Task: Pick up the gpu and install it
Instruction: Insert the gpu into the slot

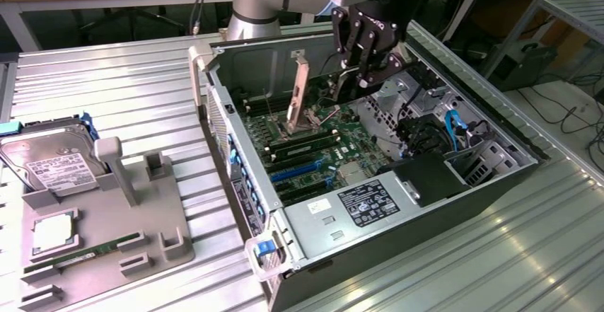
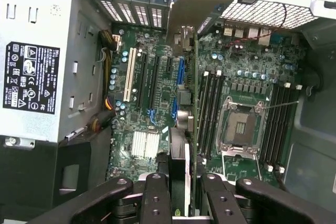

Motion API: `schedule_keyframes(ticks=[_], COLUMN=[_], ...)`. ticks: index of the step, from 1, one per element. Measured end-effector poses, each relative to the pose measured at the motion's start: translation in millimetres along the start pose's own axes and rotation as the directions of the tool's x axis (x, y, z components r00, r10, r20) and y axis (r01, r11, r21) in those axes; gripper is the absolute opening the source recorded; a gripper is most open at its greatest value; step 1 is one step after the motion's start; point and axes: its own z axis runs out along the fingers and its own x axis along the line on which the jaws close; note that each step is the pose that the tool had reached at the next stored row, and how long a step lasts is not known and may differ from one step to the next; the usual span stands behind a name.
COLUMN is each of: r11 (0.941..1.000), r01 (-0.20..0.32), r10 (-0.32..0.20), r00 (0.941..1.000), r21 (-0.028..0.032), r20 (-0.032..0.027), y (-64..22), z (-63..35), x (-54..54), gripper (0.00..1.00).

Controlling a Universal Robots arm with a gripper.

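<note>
Black multi-link tool (image 1: 363,78) hangs inside the open black-and-silver PC case (image 1: 491,185), fingers clamped on the thin flat gpu card w/ circuit-board back (image 1: 298,93). Card stands upright on edge over the green motherboard (image 1: 326,153), by the CPU socket. In wrist view the gpu (image 2: 180,166) sits edge-on between the finger pads (image 2: 157,198). Silver hard drive w/ white label (image 1: 47,160) sits in a grey holder tray (image 1: 165,245) on the ribbed metal surface (image 1: 113,85), well apart from case.

An open computer case (image 1: 378,185) lies on the ribbed metal worktop (image 1: 113,93). Beside it, a grey holder tray (image 1: 104,248) carries a hard drive (image 1: 52,160).
</note>
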Motion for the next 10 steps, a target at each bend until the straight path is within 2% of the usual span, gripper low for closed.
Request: schedule_keyframes(ticks=[5, 7, 10], r11=[0.9999, 0.9991, 0.9949], r01=[-0.012, -0.042, -0.101], r10=[0.012, 0.042, 0.101], r00=[0.9999, 0.9991, 0.9949], r21=[0.0011, 0.0015, 0.0025], r20=[-0.0003, -0.0006, -0.0009], y=[1.8, 1.9, 1.9], z=[5.0, 8.4, 15.2], x=[-0.2, -0.1, -0.1], gripper=[0.27, 0.27, 0.27])
